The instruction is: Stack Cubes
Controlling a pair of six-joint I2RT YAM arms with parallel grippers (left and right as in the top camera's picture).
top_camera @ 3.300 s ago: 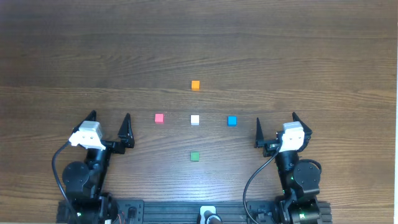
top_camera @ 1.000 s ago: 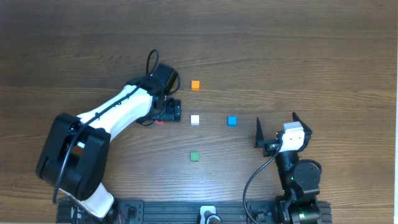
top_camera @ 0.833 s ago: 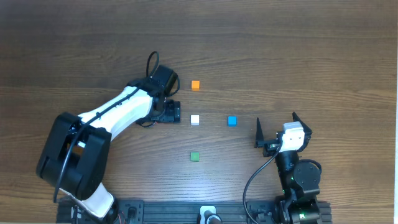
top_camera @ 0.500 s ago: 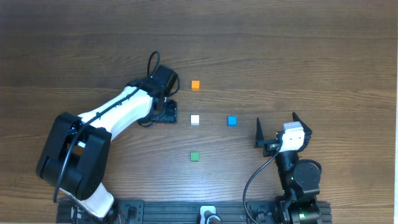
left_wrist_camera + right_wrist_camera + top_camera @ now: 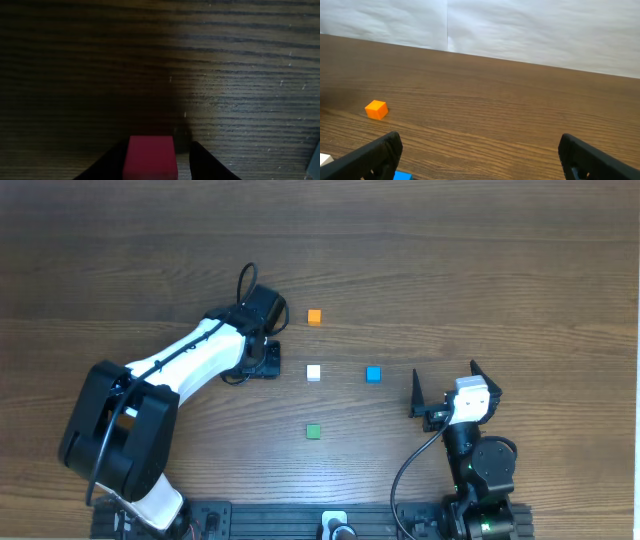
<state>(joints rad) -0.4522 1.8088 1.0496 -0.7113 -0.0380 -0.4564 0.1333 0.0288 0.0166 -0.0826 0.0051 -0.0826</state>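
From above, the white cube (image 5: 314, 372) sits near the middle of the wooden table (image 5: 500, 260). The orange cube (image 5: 315, 317) lies straight beyond the white cube, away from the arm bases. The green cube (image 5: 313, 432) lies about as far from it on the near side. The blue cube (image 5: 373, 374) is level with the white cube on its right, apart from it. The left arm reaches in from the lower left, and the left gripper (image 5: 268, 363) is down at the table just left of the white cube, not touching it. The right gripper (image 5: 444, 370) is well to the right of the white cube, past the blue one, over bare wood near its own base. Its fingers are spread wide with nothing between them.

In the left wrist view, a pink cube (image 5: 151, 157) rests on the dark wood, between the fingers of the left gripper (image 5: 157, 150). One finger (image 5: 107, 167) lies along the cube's side. A thin dark gap separates the other finger from the cube, so the jaws are narrowed around it but not clamped.

In the right wrist view, the right gripper (image 5: 479, 136) is wide open and holds nothing. A corner of the white cube (image 5: 324, 160) shows at the frame's edge. The orange cube (image 5: 376, 109) lies farther off beyond it, and the blue cube (image 5: 402, 176) is nearer the gripper than the white one.
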